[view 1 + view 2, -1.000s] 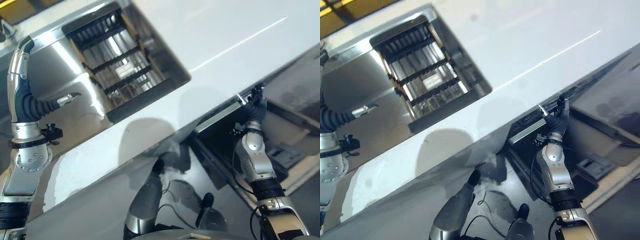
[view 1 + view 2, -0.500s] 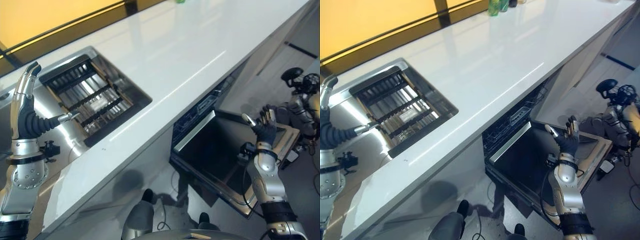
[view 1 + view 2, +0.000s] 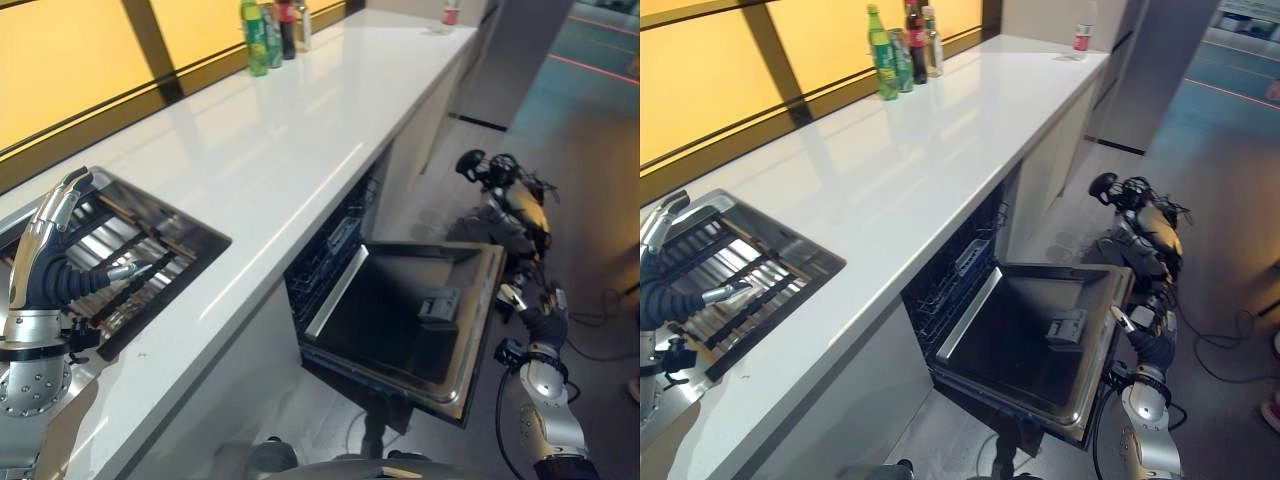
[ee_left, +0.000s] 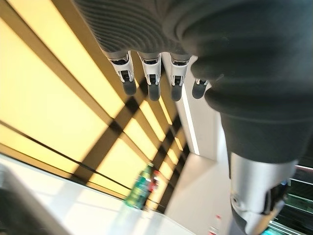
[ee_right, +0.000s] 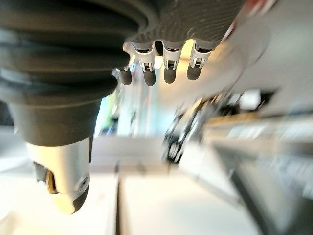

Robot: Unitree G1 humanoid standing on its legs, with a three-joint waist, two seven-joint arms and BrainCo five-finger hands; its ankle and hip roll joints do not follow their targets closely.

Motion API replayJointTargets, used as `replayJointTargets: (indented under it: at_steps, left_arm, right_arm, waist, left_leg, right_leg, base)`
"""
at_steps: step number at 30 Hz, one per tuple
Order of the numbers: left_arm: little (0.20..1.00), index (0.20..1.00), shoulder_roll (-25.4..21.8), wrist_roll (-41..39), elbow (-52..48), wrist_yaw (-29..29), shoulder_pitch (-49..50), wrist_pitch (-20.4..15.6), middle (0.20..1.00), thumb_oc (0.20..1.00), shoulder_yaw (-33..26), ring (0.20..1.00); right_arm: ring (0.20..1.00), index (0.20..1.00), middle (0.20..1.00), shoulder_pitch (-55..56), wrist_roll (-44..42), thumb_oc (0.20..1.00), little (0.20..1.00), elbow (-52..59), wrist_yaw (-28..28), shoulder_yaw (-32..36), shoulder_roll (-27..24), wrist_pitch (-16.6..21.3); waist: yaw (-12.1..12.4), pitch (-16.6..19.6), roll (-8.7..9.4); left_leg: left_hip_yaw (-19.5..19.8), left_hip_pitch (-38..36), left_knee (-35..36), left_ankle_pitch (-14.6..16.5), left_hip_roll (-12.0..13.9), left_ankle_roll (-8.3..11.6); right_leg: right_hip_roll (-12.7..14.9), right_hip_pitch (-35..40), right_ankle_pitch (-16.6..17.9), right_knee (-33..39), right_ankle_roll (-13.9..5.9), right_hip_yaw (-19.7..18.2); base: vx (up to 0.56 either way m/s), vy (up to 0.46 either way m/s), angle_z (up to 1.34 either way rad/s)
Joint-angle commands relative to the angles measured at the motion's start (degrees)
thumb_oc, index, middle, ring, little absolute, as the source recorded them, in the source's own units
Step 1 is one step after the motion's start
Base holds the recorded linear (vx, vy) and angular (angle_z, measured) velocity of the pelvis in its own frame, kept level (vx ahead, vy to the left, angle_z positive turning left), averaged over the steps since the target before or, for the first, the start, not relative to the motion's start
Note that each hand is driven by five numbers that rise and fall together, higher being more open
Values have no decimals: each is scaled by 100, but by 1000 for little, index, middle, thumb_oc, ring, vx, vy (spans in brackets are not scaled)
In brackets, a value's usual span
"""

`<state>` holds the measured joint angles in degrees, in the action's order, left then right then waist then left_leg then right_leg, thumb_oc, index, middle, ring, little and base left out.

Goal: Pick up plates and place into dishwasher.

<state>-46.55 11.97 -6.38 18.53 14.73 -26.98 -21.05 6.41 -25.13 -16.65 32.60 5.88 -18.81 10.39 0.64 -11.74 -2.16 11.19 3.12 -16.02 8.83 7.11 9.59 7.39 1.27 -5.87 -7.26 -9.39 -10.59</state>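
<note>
We are holding our left hand (image 3: 45, 270) up at the lower left of the frame, forearm rising almost straight, palm side turned toward the sink (image 3: 195, 243) set into the white worktop (image 3: 270, 140). Its fingers (image 4: 153, 81) are standing straight and spread, the thumb poking out sideways over the dark rack (image 3: 120, 285) that is lying in the sink, and the hand is gripping nothing.

At the lower right of the frame we are raising our right hand (image 3: 545, 318) beside the far edge of the dishwasher door (image 3: 400, 320), which is hanging open and lying nearly flat below the worktop. The hand is not touching the door. In its own wrist view its fingers (image 5: 167, 68) are reaching out straight in a row, relaxed and empty.

Inside the dishwasher, the lower basket (image 3: 335, 240) is showing under the worktop edge. We cannot make out any plates in the rack or in the basket.

Several bottles (image 3: 270, 30) are standing together at the upper middle of the frame, on the far end of the worktop by the yellow wall panels. A small clear bottle with a red label (image 3: 1081, 40) is standing further along, toward the upper right.
</note>
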Motion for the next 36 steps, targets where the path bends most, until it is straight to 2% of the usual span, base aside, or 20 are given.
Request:
replayJointTargets:
  at_steps: [1, 4, 7, 11, 12, 15, 19, 21, 24, 25, 29, 31, 33, 36]
  left_arm:
    - [1000, 1000, -671, -204, -32, 396, -775, 106, 1000, 1000, 87, 1000]
    - [1000, 1000, -1063, -283, -1, 517, -1414, 369, 1000, 1000, 408, 1000]
    - [1000, 1000, -1380, -367, 162, 654, -2139, 573, 1000, 1000, 821, 1000]
    - [1000, 1000, -1704, -445, 287, 788, -2848, 770, 1000, 1000, 1268, 1000]
    - [1000, 1000, -1751, -454, 343, 806, -3004, 809, 1000, 1000, 1360, 1000]
    - [1000, 1000, -1812, -410, 362, 898, -3401, 1027, 1000, 1000, 1689, 1000]
    - [1000, 1000, -1769, -212, 384, 1045, -3978, 1362, 1000, 1000, 2160, 1000]
    - [1000, 1000, -1714, -107, 491, 1186, -4241, 1486, 1000, 1000, 2396, 1000]
    - [1000, 1000, -1566, 83, 545, 1455, -4417, 1615, 1000, 1000, 2595, 1000]
    - [1000, 1000, -1505, 135, 573, 1562, -4389, 1599, 1000, 1000, 2633, 1000]
    - [1000, 1000, -1167, 362, 482, 1876, -4270, 1537, 1000, 1000, 2699, 1000]
    - [1000, 1000, -878, 538, 427, 2028, -4168, 1463, 1000, 1000, 2703, 1000]
    - [1000, 1000, -674, 651, 383, 2125, -4080, 1423, 1000, 1000, 2667, 1000]
    - [1000, 1000, -414, 758, 319, 2198, -4002, 1407, 1000, 1000, 2623, 1000]
  right_arm:
    - [1000, 1000, 1000, -577, -376, 1000, 1000, 42, 423, -222, 203, 672]
    - [1000, 1000, 1000, -860, -728, 1000, 1000, -304, 552, -434, 284, 1177]
    - [1000, 1000, 1000, -1177, -1189, 1000, 1000, -708, 354, -632, 347, 1529]
    - [1000, 1000, 1000, -1520, -1788, 1000, 1000, -1065, -117, -833, 332, 1679]
    - [1000, 1000, 1000, -1603, -1864, 1000, 1000, -1139, -252, -862, 316, 1669]
    - [1000, 1000, 1000, -1828, -2180, 1000, 1000, -1272, -508, -1028, 236, 1783]
    - [1000, 1000, 1000, -2162, -2559, 1000, 1000, -1376, -759, -1116, 111, 1959]
    - [1000, 1000, 1000, -2448, -2779, 1000, 1000, -1484, -750, -1083, 52, 1996]
    - [1000, 1000, 1000, -2948, -3298, 1000, 1000, -1576, -436, -880, 3, 1920]
    - [1000, 1000, 1000, -3051, -3549, 1000, 1000, -1675, -385, -765, 5, 1857]
    - [1000, 1000, 1000, -3714, -3946, 1000, 1000, -1829, -808, -608, -98, 1633]
    - [1000, 1000, 1000, -4301, -4205, 1000, 1000, -1995, -1216, -617, -160, 1328]
    - [1000, 1000, 1000, -4559, -4416, 1000, 1000, -1844, -1569, -740, -162, 1154]
    - [1000, 1000, 1000, -4828, -4289, 1000, 1000, -1505, -1966, -957, -166, 962]
  waist:
    - [22, -548, 130]
    - [23, -945, 63]
    - [45, -1257, -51]
    - [135, -1554, -110]
    - [138, -1618, -76]
    - [210, -1803, -65]
    - [229, -1805, 94]
    - [243, -1805, 80]
    - [209, -1805, 60]
    - [233, -1805, 6]
    - [333, -1805, -175]
    - [411, -1805, -329]
    - [444, -1805, -427]
    - [458, -1805, -511]
  left_leg:
    - [309, 801, -1489, 985, 135, -225]
    - [346, 1451, -2151, 1101, 80, -264]
    - [426, 2014, -2645, 1225, -13, -309]
    - [584, 2459, -2984, 1366, -54, -322]
    - [623, 2543, -2949, 1288, -79, -297]
    - [760, 2753, -3129, 1401, -80, -273]
    - [871, 3267, -3111, 1300, -216, -224]
    - [915, 3560, -3308, 1419, -236, -247]
    - [941, 4084, -3529, 1402, -384, -296]
    - [937, 4202, -3675, 1509, -414, -355]
    - [878, 4770, -4139, 1637, -721, -569]
    - [804, 5063, -4394, 1678, -903, -694]
    - [696, 5277, -4541, 1703, -1012, -783]
    - [527, 5507, -4626, 1663, -1185, -843]
  right_leg:
    - [982, -654, 1024, 349, -561, -276]
    - [984, -890, 1062, 214, -561, -311]
    - [946, -1104, 1046, 101, -561, -340]
    - [859, -1232, 933, 3, -561, -273]
    - [856, -1301, 961, -19, -561, -255]
    - [739, -1413, 848, -171, -561, -202]
    - [720, -1957, 879, -323, -561, -74]
    - [658, -2336, 835, -608, -512, 16]
    - [663, -3068, 884, -992, -379, 126]
    - [637, -3268, 806, -1196, -339, 147]
    - [689, -4162, 733, -1892, -225, 226]
    - [686, -4675, 694, -2329, -154, 201]
    - [691, -5060, 663, -2636, -111, 104]
    - [685, -5458, 653, -2902, -70, -85]
  base:
    - [-356, -227, -36]
    - [-359, -229, -17]
    - [-330, -164, -10]
    - [-178, -122, -14]
    - [-109, -108, 6]
    - [-59, -76, 13]
    - [-70, -53, 10]
    - [-40, 34, 18]
    - [-80, 87, 16]
    - [-106, 154, 3]
    - [-78, 200, 1]
    - [-48, 265, -10]
    - [-28, 256, -12]
    - [-27, 221, -7]
